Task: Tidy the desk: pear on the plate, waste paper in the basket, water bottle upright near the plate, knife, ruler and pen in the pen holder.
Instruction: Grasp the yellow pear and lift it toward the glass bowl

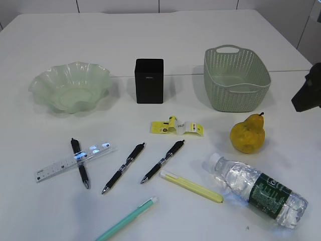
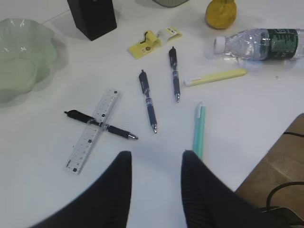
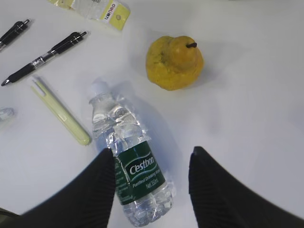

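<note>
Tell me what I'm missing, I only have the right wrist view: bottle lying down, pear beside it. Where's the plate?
Observer: The plate sits at the far left of the desk, empty, well away from the pear.
Operator: And the pen holder and basket?
Observer: The pen holder stands upright at the middle back; the basket is to its right, behind the pear, with nothing visible inside.
Operator: I can't see the ruler.
Observer: The ruler lies crossed over a black pen at the front left, right ahead of the left gripper, whose jaws stand open and empty.
</note>
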Tool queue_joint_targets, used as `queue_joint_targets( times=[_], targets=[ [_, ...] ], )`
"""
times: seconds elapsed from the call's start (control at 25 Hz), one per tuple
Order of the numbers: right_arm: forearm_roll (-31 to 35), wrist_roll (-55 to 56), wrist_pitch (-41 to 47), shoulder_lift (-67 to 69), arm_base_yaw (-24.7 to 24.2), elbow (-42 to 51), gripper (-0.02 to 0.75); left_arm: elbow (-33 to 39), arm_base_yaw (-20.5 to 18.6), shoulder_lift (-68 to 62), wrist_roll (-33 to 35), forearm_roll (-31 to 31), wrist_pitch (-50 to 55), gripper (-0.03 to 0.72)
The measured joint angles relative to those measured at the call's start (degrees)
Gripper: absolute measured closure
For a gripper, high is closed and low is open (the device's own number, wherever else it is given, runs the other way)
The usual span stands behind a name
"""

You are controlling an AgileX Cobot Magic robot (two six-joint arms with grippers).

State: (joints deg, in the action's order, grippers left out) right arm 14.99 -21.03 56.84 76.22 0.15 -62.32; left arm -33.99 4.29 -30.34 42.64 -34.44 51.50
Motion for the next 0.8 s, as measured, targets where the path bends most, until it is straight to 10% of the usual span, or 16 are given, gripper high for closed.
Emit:
queue_joint_targets(
  times=[0.8],
  targets=[
    [15.09, -21.84, -9.41, 6.56, 0.00, -0.08, 0.332, 0.00, 0.00, 0.00, 2.37, -2.71, -1.43, 0.444]
  ],
)
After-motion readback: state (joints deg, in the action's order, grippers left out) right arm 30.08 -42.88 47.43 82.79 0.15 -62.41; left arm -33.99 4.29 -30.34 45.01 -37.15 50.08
